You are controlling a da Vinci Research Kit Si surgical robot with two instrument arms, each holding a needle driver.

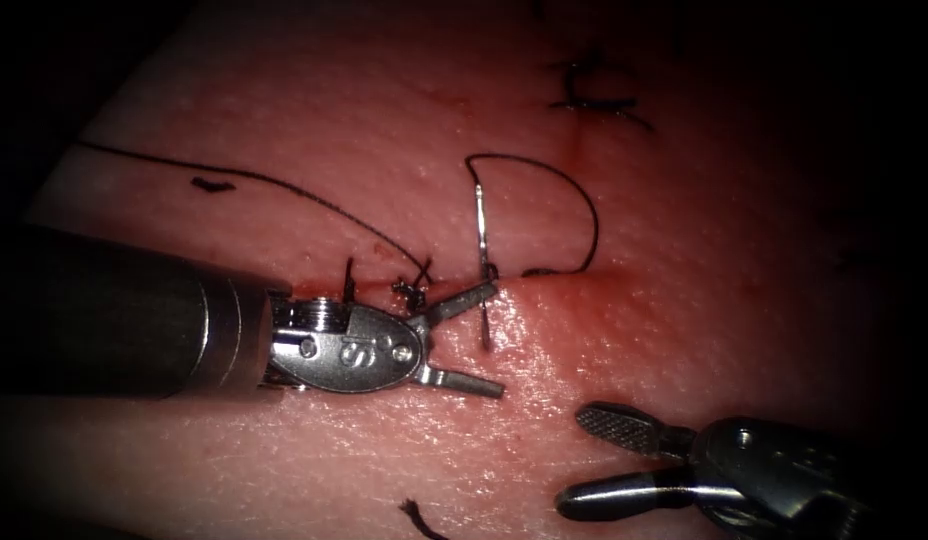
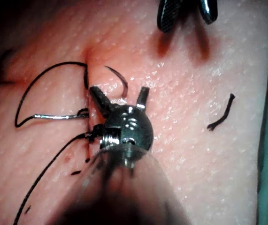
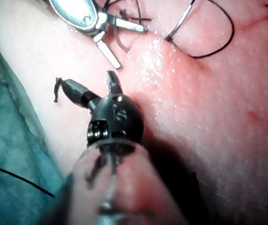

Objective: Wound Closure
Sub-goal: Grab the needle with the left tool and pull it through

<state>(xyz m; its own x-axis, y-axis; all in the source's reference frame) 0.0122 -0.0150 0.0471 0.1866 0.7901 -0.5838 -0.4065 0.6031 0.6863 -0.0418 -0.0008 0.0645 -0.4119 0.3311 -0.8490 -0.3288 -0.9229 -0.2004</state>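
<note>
Left arm's steel needle driver [image 1: 479, 335] comes in from the left and lies over the pink pork-belly tissue [image 1: 684, 330], its two jaws spread wide apart and holding nothing. The upper jaw reaches toward the needle and lies just beside or against it; contact cannot be told. In the left wrist view the same tool [image 2: 122, 96] shows both jaws splayed, with the needle's dark end curving up between them.

The thin curved steel needle [image 1: 481, 265] stands in the tissue, crossing the horizontal reddish cut [image 1: 574, 277]. One length rises above the cut to where the thread joins it; a short length shows below the cut, just beside the left tool's upper jaw. The middle part is buried in the tissue.

The black suture thread [image 1: 564, 190] arcs from the needle's upper end to the right and comes down to the cut. A second strand [image 1: 284, 185] runs off to the far left from a small knot [image 1: 412, 288] at the cut.

Right arm's dark steel needle driver [image 1: 584, 455] hovers below the cut at lower right, jaws apart and empty.

An earlier black stitch [image 1: 594, 100] sits farther up. A short cut thread end [image 1: 419, 518] lies on the tissue near the bottom edge.
</note>
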